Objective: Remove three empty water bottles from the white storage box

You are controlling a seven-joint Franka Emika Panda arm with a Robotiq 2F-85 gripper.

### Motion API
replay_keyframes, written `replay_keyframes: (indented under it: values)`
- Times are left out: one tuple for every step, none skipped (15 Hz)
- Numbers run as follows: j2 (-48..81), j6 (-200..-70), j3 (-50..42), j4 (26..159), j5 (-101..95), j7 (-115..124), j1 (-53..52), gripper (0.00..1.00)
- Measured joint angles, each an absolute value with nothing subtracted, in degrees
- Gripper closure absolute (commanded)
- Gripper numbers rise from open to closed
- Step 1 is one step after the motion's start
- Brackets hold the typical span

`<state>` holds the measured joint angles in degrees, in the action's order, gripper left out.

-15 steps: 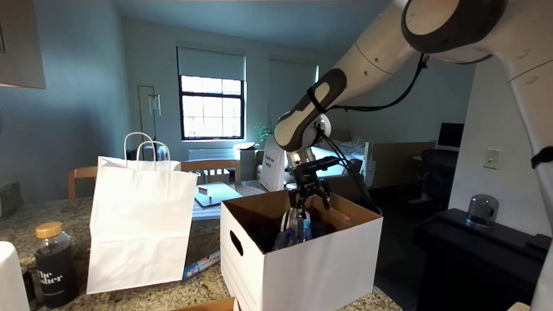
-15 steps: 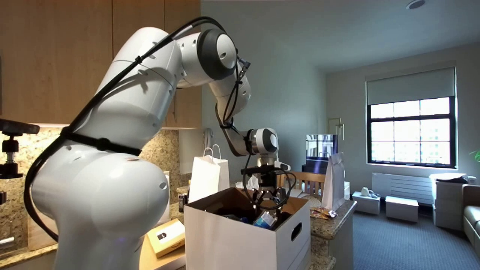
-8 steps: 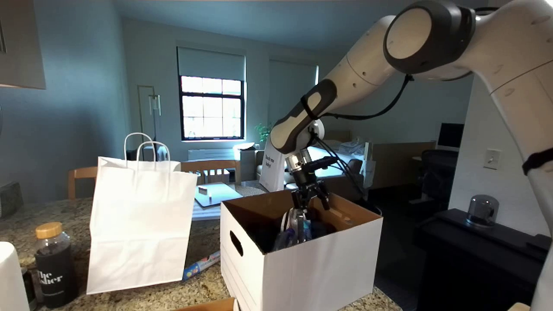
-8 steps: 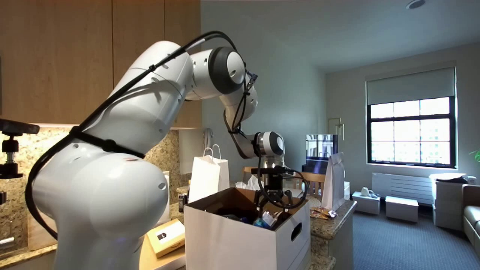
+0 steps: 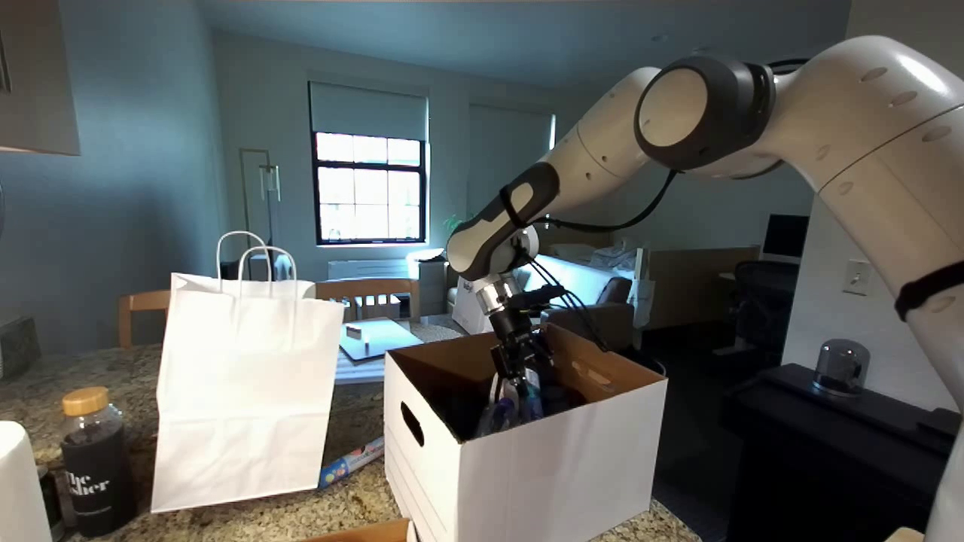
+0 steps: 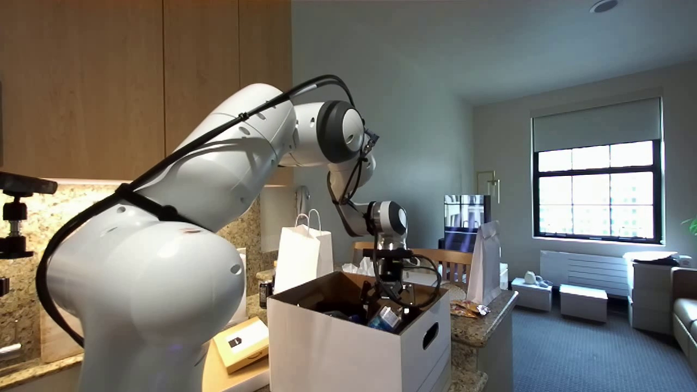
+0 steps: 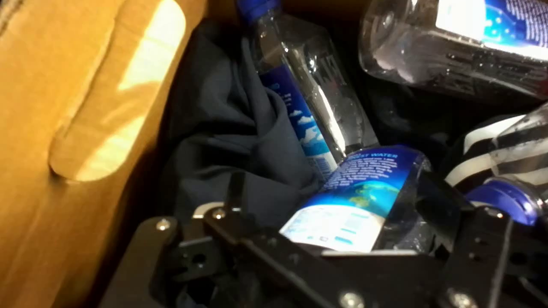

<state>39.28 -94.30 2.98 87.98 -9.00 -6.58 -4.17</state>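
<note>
1. Okay, gripper sits down inside the white storage box, arm reaching in over the rim; jaws spread wide, gripping nothing.
2. Water bottle, blue label facing the wrist camera, shows between the jaws; dark cloth fills the gap on its left in the wrist view, contact on its right can't be told.
3. Second bottle: in box, blue cap toward the top of the wrist view, lower end hidden behind the first one's label (touching or not, can't tell).
4. Third bottle: in box, on its side, cut off at the upper right.
5. Fourth bottle: in box, right edge of the wrist view, partly cut off.
6. Dark grey cloth beside the second bottle; striped cloth near the fourth.
7. Box is open-topped, upright on the speckled table.
8. White paper bag near it, blue tube lying between the two; dark jar with tan lid just past the bag.
9. Snack packet on the table, in an exterior view.
</note>
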Motion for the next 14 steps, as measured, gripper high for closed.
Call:
replay_keyframes:
  values:
    - [40.27,-94.13,3.35,86.86,-8.72,-6.58,-4.19,0.00]
    - [41.31,-94.07,3.61,85.64,-8.31,-6.58,-4.19,0.00]
    - [42.36,-94.04,3.72,84.35,-7.77,-6.58,-4.19,0.00]
    - [43.42,-94.03,3.72,83.02,-6.96,-6.58,-4.15,0.00]
    - [44.48,-94.03,3.72,81.69,-6.14,-6.58,-4.04,0.00]
    - [45.35,-94.04,3.70,80.54,-5.24,-6.58,-3.91,0.00]
    - [45.90,-94.13,3.69,79.73,-4.31,-6.57,-3.78,0.00]
    - [46.14,-94.51,3.68,79.30,-3.27,-6.52,-3.66,0.00]
    - [46.15,-95.24,3.69,79.21,-2.16,-6.43,-3.52,0.00]
    - [46.14,-96.26,3.68,79.18,-1.19,-6.25,-3.36,0.00]
    - [46.12,-97.40,3.66,79.20,-0.53,-6.07,-3.21,0.00]
    - [46.05,-98.33,3.61,79.22,-0.03,-5.83,-3.07,0.00]
    - [45.87,-99.14,3.48,79.32,0.30,-5.43,-2.96,0.00]
    - [45.59,-99.65,3.33,79.48,0.49,-5.04,-2.84,0.00]
